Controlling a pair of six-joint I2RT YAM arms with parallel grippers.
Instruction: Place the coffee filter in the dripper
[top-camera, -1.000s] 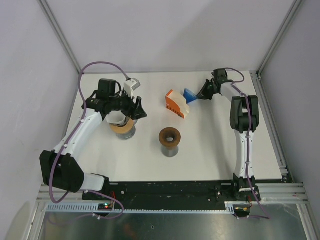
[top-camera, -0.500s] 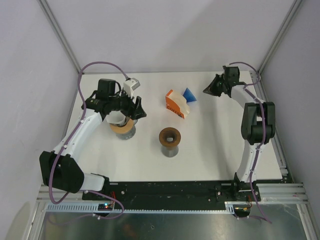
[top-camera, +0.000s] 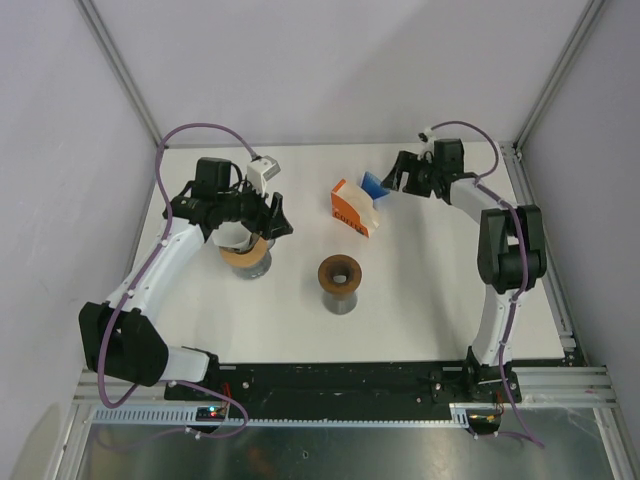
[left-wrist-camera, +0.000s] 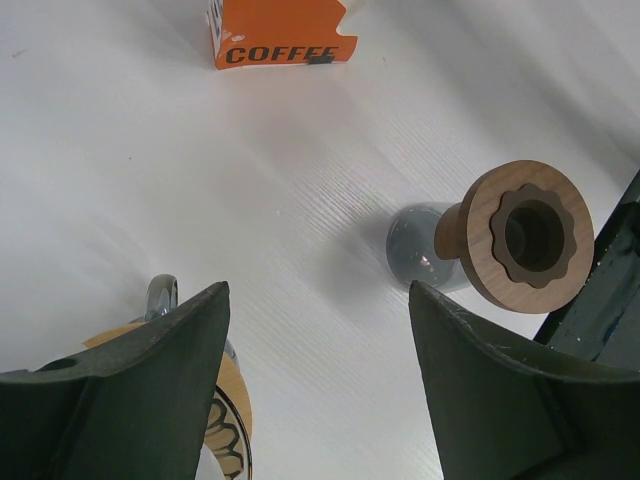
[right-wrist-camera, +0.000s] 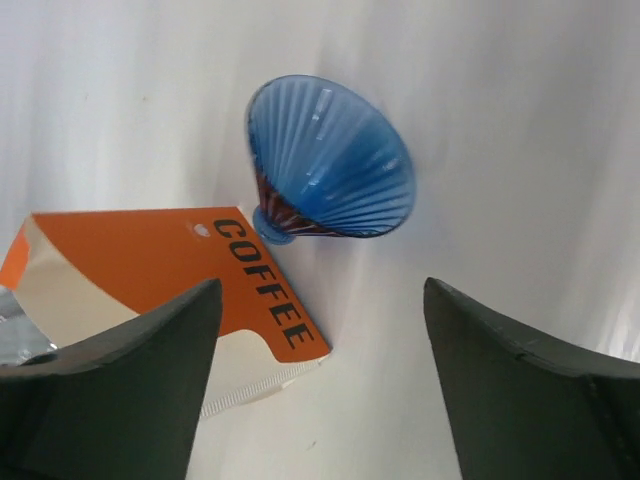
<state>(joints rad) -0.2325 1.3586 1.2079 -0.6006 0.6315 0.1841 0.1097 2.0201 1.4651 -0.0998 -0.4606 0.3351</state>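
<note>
Nearest me, in the middle of the worktop, stands a wood-collared carafe. To its left in the frame a second wood-collared vessel sits partly under my left gripper, which hangs just above it with fingers spread and nothing between them. Further up, at centre frame, the orange COFFEE box stands upright. White paper shows at its open end, but I cannot tell whether those are the filters. The blue dripper lies on its side just beyond the box, its narrow foot touching the orange face. My right gripper, at upper right of the overhead frame, is poised over the dripper, released, fingers wide and holding nothing.
</note>
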